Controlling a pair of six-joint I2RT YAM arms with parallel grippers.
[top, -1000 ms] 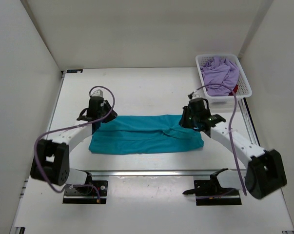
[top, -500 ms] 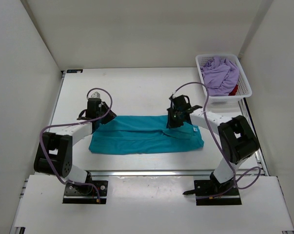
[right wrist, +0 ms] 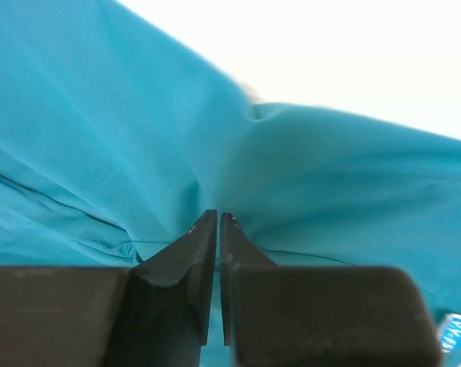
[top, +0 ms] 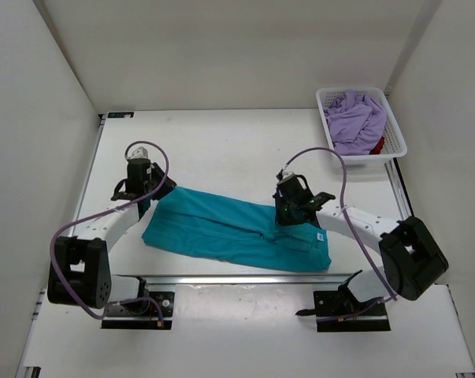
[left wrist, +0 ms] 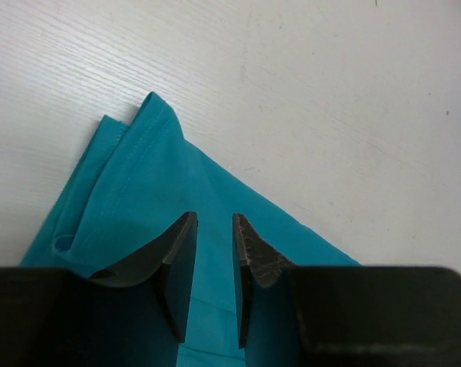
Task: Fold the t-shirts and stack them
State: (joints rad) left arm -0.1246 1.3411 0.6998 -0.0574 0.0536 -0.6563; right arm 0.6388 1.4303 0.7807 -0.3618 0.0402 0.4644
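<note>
The right gripper has swung away from the basket toward the arm bases. Its jaws are all but closed, and creases in the teal t-shirt run in to its tips, so it looks clamped on a pinch of that cloth. The left gripper has shifted slightly further from the basket, to the shirt's far corner. Its fingers stand a narrow gap apart over the cloth, and I cannot tell whether a fold is nipped between them. A second ago the folded shirt lay as a level band. Now it slants, and the end nearer the basket has been dragged toward the bases. This looks like turning the strip for its next fold, so the first shirt is only partly done. It lies on the table, well apart from the basket, where the lavender t-shirt and a sliver of the red t-shirt are yet to be folded.
</note>
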